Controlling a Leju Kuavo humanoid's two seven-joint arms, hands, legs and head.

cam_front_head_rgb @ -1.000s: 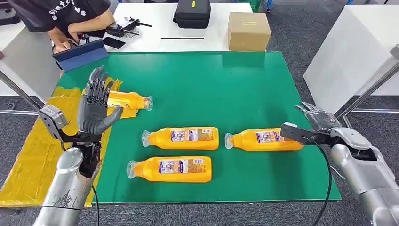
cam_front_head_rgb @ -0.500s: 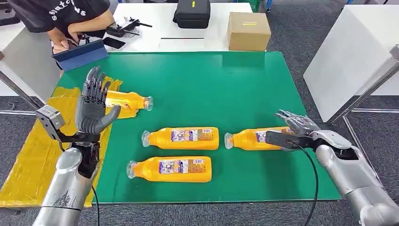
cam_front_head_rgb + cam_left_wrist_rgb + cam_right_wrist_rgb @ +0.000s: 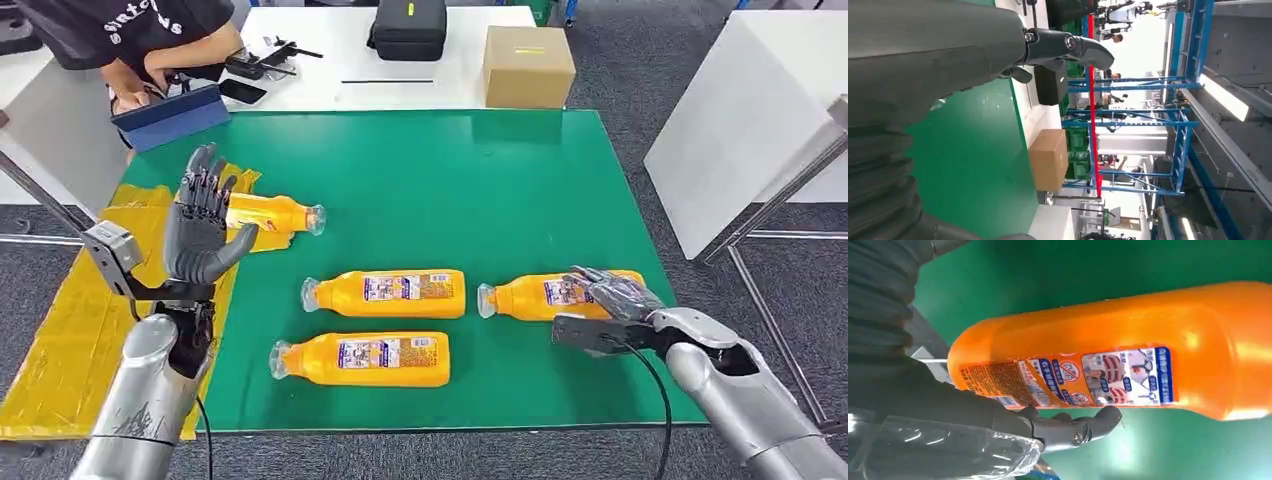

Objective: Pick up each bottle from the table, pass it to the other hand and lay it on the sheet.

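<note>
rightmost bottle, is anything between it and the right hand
Nothing visible stands between them. The right hand is already at the base end of the rightmost bottle, its fingers alongside the label. Whether the fingers are touching it cannot be told.

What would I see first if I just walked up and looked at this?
You'd see four bright orange bottles lying on their sides on the green mat. One bottle lies at the mat's left edge, partly on the yellow sheet. The left hand is raised with its fingers spread, and the right hand is down over the rightmost bottle.
</note>
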